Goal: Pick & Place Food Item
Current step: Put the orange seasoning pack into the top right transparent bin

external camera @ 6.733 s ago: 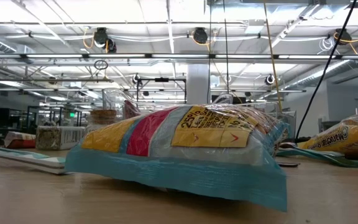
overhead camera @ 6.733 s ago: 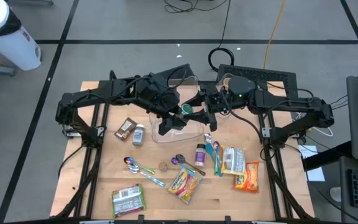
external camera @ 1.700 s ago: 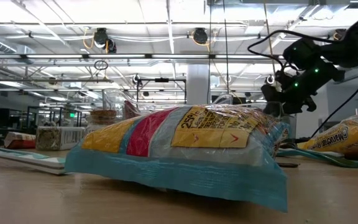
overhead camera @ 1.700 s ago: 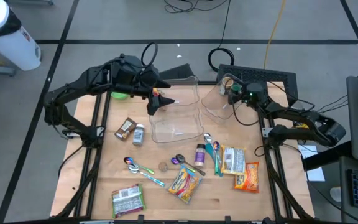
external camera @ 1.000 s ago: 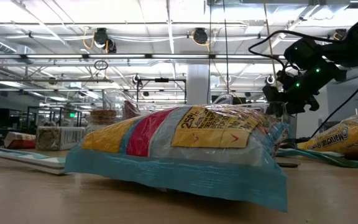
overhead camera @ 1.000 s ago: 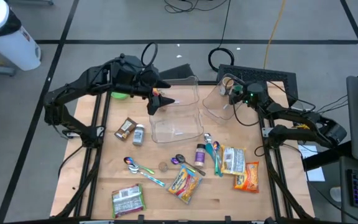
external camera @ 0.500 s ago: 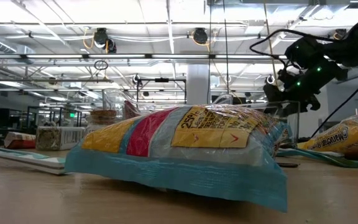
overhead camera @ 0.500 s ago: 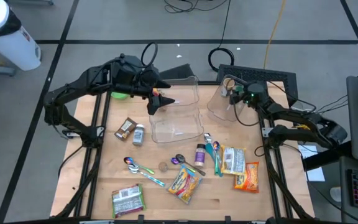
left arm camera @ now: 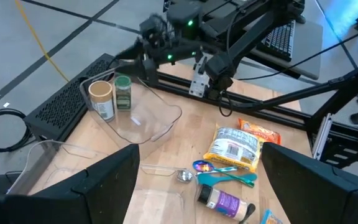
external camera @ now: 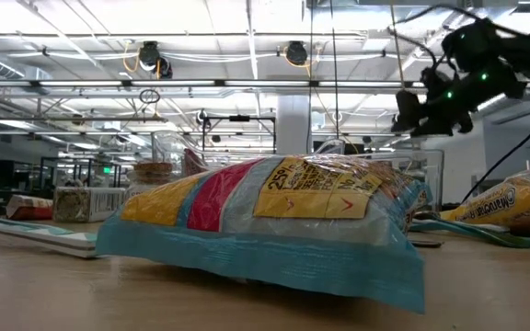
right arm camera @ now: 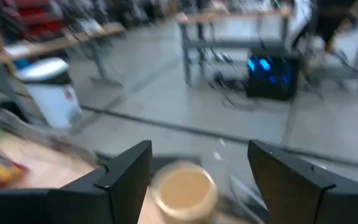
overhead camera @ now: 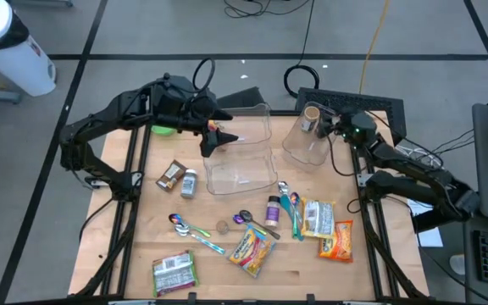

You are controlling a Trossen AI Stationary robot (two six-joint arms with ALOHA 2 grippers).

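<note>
While the right gripper (overhead camera: 332, 126) hangs with fingers spread and empty, the tan-lidded cylindrical jar (overhead camera: 309, 118) stands just beside it — inside the clear plastic bin (overhead camera: 299, 152). The left gripper (overhead camera: 213, 144) waits, released, above the larger clear container (overhead camera: 240, 174).

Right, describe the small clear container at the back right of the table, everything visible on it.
The small clear container is see-through plastic with rounded corners, open on top, resting on the wooden table near the back right edge. Inside stand two jars: one with a tan lid and one with a green lid. The larger clear bin sits just beside it; nothing grips it.
</note>
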